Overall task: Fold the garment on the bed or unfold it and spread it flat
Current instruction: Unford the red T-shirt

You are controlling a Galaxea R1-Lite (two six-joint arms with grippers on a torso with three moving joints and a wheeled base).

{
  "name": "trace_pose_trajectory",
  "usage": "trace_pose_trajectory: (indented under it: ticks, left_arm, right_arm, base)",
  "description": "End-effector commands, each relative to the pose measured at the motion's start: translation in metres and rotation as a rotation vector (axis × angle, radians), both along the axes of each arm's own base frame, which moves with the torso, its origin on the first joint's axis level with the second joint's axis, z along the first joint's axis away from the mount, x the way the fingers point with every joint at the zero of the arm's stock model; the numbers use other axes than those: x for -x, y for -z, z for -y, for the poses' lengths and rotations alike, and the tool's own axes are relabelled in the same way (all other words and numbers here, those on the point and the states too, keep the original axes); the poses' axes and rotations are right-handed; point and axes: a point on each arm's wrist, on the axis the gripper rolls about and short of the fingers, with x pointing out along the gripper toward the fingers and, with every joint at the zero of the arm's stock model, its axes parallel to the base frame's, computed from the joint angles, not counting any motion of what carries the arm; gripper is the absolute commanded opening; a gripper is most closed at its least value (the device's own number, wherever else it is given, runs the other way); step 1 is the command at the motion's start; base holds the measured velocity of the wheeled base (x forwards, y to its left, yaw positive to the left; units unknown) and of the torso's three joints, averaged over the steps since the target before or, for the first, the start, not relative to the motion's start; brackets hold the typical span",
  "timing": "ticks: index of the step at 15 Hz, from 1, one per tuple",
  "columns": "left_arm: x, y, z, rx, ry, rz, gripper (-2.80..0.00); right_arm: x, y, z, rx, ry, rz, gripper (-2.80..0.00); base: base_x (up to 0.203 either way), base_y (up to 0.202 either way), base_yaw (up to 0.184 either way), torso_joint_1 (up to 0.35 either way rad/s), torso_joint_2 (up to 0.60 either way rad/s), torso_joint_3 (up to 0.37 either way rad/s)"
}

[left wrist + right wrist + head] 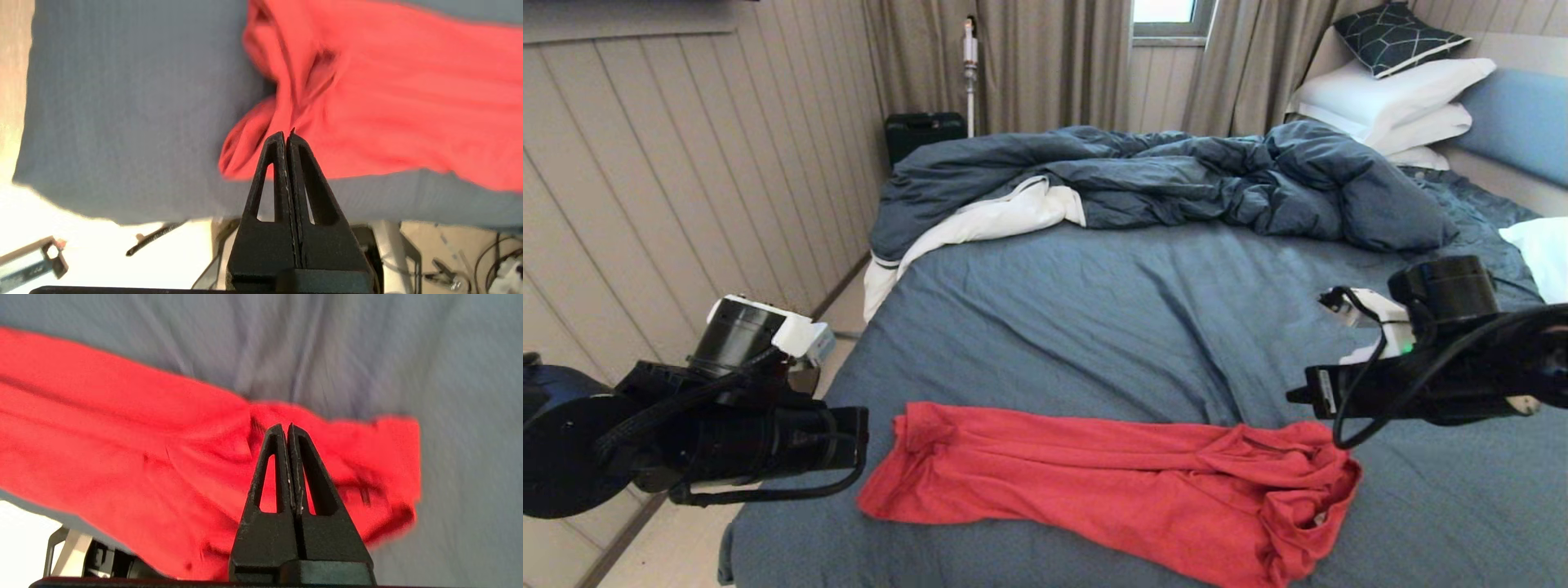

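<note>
Shirt (1111, 482), red and bunched into a long band, lies across the near edge of our bed (1143, 327). Our left gripper (287, 136) and right gripper (285, 428) hover above its two ends, fingers pressed together on nothing. Farther back sits the duvet (1176, 184).

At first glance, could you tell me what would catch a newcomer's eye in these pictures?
The red garment stands out, lying bunched in a long strip across the near edge of the bed. Behind it, a rumpled dark blue duvet is heaped toward the white pillows. The left gripper and right gripper are both shut, above the garment's two ends.
</note>
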Motion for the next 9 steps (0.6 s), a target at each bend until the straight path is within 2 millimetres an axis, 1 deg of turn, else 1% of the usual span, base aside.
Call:
trace_pose_trajectory:
  ticks: [1,3,5,6,7,9]
  left_arm:
    - [-0.014,0.002,0.006,-0.002,-0.001,-0.005,-2.8]
    - [-0.032,0.005,0.016,-0.009,0.012,-0.004,-2.8]
    - [-0.052,0.013,0.034,-0.042,0.068,-0.005,-2.8]
    - [-0.057,0.017,0.044,-0.061,0.11,-0.001,-2.8]
    - [-0.058,0.021,0.055,-0.082,0.16,0.0,-2.8]
    - [-0.053,0.021,0.067,-0.095,0.213,0.009,-2.8]
  right_arm:
    - [-0.014,0.005,-0.006,-0.001,-0.019,-0.009,-2.8]
    - [-0.023,0.002,-0.009,-0.001,-0.027,0.004,-2.8]
    - [-0.023,0.01,-0.009,-0.002,-0.029,-0.024,-2.8]
    - [-0.021,0.015,-0.009,-0.003,-0.027,-0.043,-2.8]
    - [-0.018,0.02,-0.009,-0.002,-0.028,-0.06,-2.8]
    - [-0.018,0.025,-0.008,0.0,-0.028,-0.065,-2.8]
  base:
    - [0.0,0.0,0.0,0.0,0.0,0.0]
    - [0.0,0.0,0.0,0.0,0.0,0.0]
    - [0.0,0.0,0.0,0.0,0.0,0.0]
    - [0.0,0.0,0.0,0.0,0.0,0.0]
    - [0.0,0.0,0.0,0.0,0.0,0.0]
    - [0.0,0.0,0.0,0.0,0.0,0.0]
